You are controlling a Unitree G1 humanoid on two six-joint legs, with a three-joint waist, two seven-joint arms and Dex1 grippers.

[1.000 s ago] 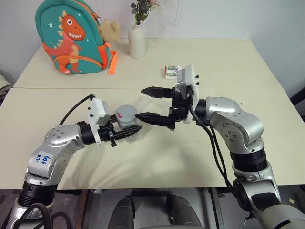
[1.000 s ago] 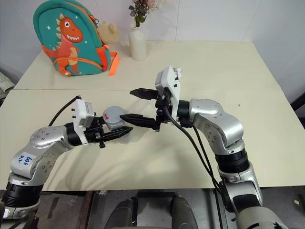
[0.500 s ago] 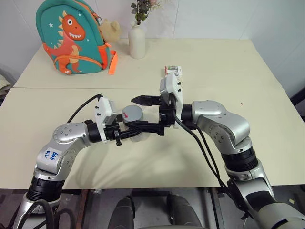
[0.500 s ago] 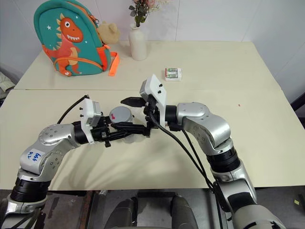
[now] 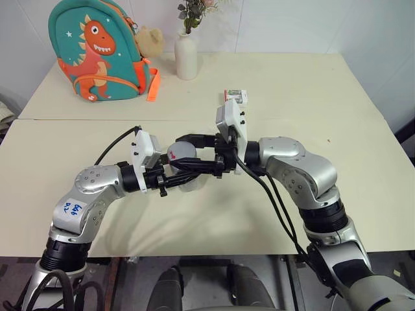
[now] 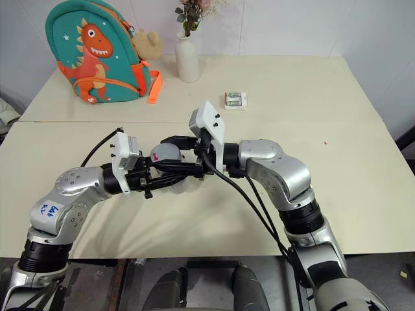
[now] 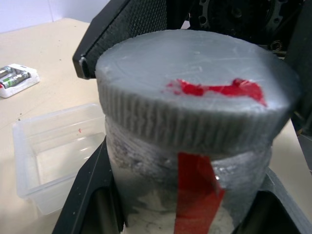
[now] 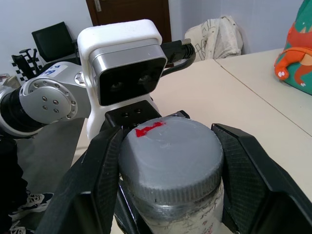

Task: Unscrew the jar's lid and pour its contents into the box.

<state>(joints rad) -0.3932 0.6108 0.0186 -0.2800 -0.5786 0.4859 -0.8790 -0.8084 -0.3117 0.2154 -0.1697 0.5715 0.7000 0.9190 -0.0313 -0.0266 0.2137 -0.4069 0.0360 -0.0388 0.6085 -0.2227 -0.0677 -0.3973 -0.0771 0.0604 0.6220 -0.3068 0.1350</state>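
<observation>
Lid [image 8: 170, 146] sits clamped between right hand [image 8: 168, 161] fingers.

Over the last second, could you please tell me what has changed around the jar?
The right pincer, open a second ago, moved left onto the round grey red-marked lid and closed on it. The left pincer kept gripping the small silvery red-labelled jar; the clear plastic box stayed put.
</observation>
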